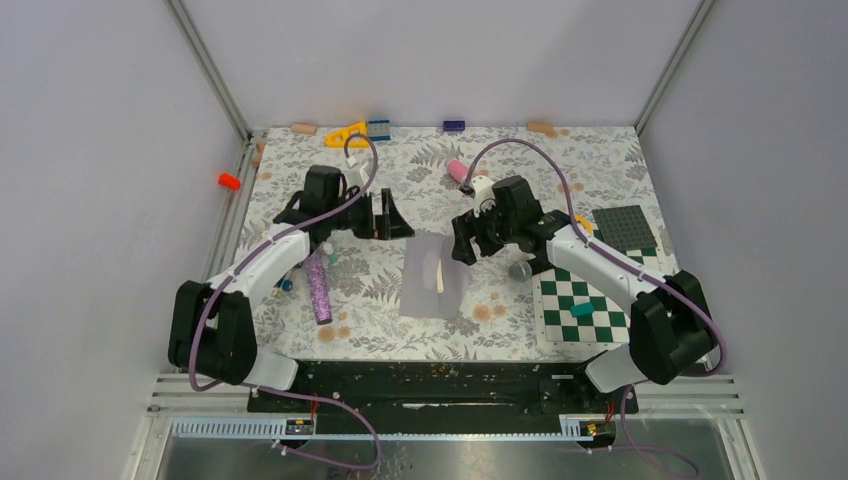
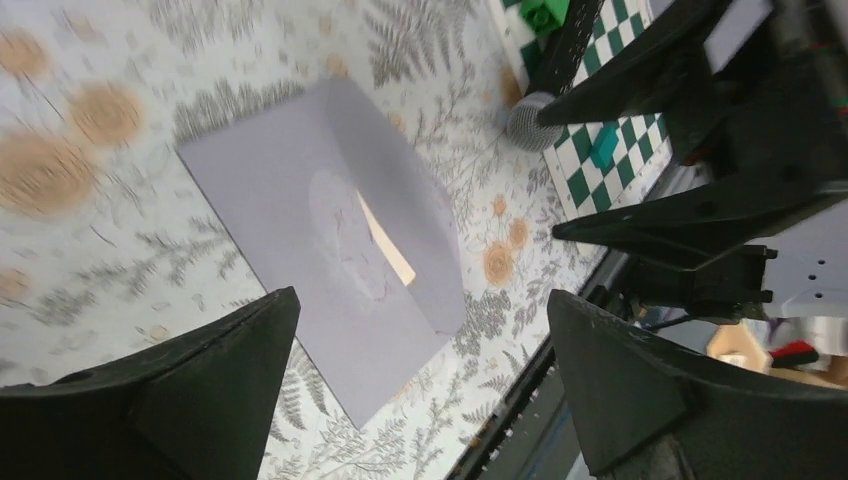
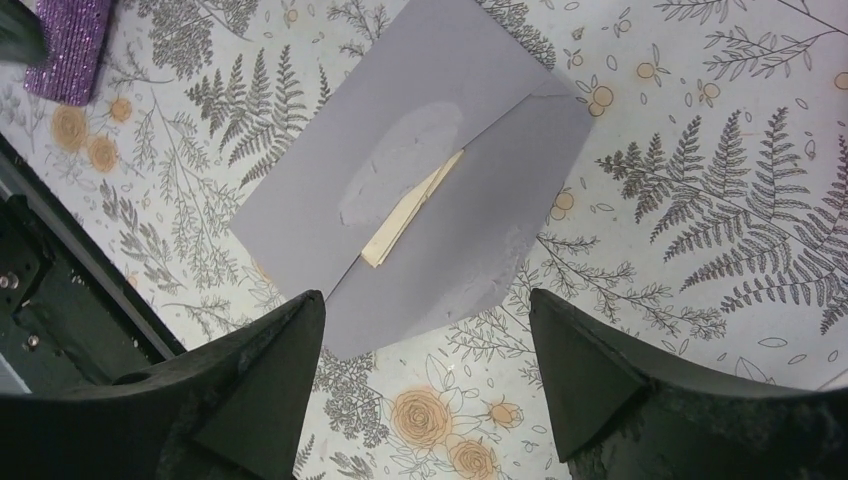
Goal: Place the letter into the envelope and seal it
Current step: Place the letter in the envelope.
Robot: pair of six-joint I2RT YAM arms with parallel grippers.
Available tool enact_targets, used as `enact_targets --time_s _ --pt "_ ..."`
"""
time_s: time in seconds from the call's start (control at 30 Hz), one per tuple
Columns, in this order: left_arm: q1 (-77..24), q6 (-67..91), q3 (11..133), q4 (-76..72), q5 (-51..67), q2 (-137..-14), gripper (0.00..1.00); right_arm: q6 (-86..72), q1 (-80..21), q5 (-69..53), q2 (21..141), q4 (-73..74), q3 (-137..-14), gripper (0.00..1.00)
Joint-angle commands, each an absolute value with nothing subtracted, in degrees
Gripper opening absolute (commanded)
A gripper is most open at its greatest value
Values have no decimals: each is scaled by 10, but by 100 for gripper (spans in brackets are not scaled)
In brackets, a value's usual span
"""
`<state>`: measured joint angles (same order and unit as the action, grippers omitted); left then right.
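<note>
The pale grey-lavender envelope lies flat on the floral table between the two arms. It also shows in the left wrist view and the right wrist view. Its flap is open to the right of the body, and a cream sliver of the letter shows in the gap; it also shows in the left wrist view. My left gripper is open and empty, above the table left of the envelope's far end. My right gripper is open and empty, just right of the envelope's far end.
A purple glitter cylinder lies left of the envelope. The green-and-white checkerboard mat with a teal block lies at the right, and a dark studded plate behind it. A pink object and small toys lie along the back wall.
</note>
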<state>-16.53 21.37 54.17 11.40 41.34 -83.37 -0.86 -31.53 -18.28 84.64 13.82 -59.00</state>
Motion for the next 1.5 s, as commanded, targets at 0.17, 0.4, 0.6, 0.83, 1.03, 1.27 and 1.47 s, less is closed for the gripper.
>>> enact_targets --time_s 0.17,0.4,0.6,0.83,1.03,1.27,1.47 --pt "-160 18 689 267 269 -751 99 60 -307 -207 802 154 -589 84" --pt "-135 -98 742 390 149 -757 99 63 -299 -212 783 130 -564 100" --pt "-130 -147 721 404 60 -784 99 67 -298 -207 784 129 -562 100" --pt "-128 -168 707 416 17 -834 99 65 -295 -222 783 125 -557 100" --pt "-126 -173 703 429 2 -868 93 64 -293 -228 783 125 -555 100" --pt "-118 -180 697 424 -19 -898 80 59 -292 -238 787 124 -555 100" --pt "-113 -183 692 424 -19 -918 74 57 -289 -241 786 124 -555 100"
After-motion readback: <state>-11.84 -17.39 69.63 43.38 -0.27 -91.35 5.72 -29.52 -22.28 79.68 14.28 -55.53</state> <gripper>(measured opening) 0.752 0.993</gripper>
